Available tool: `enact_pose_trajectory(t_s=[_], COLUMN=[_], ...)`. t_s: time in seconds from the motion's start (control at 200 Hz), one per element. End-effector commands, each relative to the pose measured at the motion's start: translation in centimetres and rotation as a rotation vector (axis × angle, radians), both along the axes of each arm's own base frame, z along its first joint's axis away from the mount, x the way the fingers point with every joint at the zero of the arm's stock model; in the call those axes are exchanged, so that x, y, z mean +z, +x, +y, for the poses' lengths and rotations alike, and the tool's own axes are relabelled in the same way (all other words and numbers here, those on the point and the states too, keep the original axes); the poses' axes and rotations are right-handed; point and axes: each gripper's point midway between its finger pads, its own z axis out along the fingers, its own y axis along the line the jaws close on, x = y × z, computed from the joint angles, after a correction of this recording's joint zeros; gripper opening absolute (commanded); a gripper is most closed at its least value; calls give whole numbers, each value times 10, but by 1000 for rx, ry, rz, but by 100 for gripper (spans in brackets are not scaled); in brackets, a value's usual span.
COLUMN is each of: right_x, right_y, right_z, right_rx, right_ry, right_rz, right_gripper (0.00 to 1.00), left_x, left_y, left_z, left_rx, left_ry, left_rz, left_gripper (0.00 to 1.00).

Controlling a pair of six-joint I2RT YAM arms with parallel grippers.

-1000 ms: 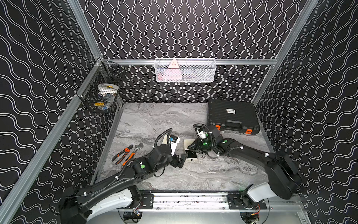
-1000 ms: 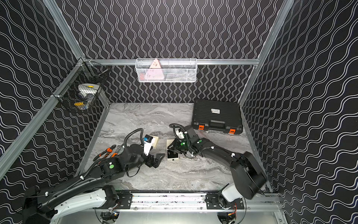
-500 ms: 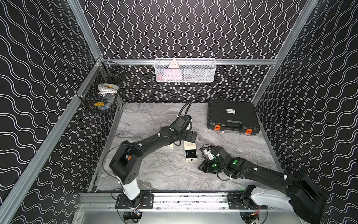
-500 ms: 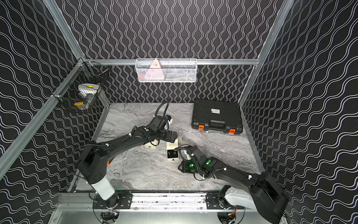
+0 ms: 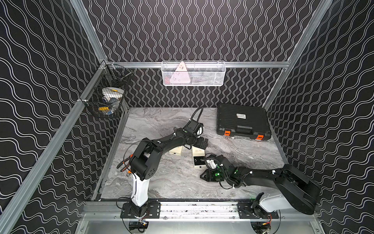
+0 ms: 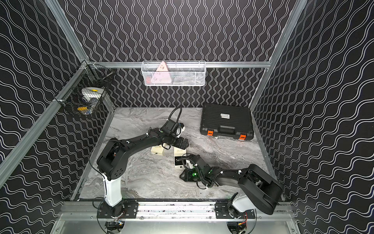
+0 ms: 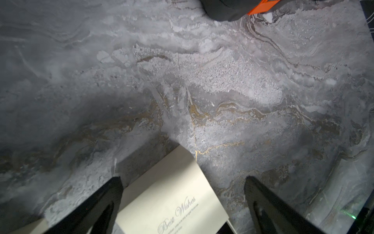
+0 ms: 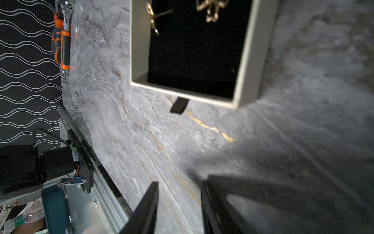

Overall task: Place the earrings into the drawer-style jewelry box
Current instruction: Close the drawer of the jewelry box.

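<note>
Nearest us, the right tool [image 8: 180, 202] sits low over the marble desk [image 5: 172, 182]. Its jaws are a modest gap apart, with nothing between them and only bare desk beneath. Just past its tips is the drawer [image 8: 249, 60], pulled out toward the near side, black-lined, its dark pull tab [image 8: 179, 105] on the desk. And there are the earrings [image 8: 153, 18], two gold pieces lying on the lining toward the drawer's far end. Only the right wrist view shows them clearly; in both top views they are too small to make out.

Farther on, the left tool [image 7: 182, 180] hangs over the cream jewelry box [image 7: 172, 192], jaws spread wide and straddling its lid. Whether a finger touches it I cannot tell. The left wrist view alone shows the "Best Wishes" script on that lid.

A second cream box [image 5: 176, 151] sits just to the left, with pliers [image 5: 125, 164] by the left edge. A black case [image 5: 242, 121] lies at the far right.
</note>
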Motion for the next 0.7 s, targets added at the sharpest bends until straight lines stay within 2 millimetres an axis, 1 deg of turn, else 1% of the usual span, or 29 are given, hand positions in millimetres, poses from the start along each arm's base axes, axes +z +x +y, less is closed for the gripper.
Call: enact_pose_trajectory(t_s=[0.0, 0.15, 0.26, 0.4, 0.695], right_x=[6, 2, 0, -1, 2], right_y=[9, 12, 12, 15, 35], right_z=[13, 17, 17, 18, 15], right_rx=[-2, -4, -8, -11, -39], right_ry=[45, 54, 52, 40, 27], right_rz=[-20, -13, -12, -18, -45], right_gripper=[39, 39, 39, 39, 39], left_x=[0, -8, -4, -2, -8], left_y=[-4, -5, -5, -10, -19], left_z=[1, 9, 7, 4, 9], left_rx=[-20, -11, -16, -17, -11], left_ry=[-12, 5, -10, -43, -49], left_rz=[1, 11, 16, 25, 45], left_gripper=[99, 99, 99, 99, 99])
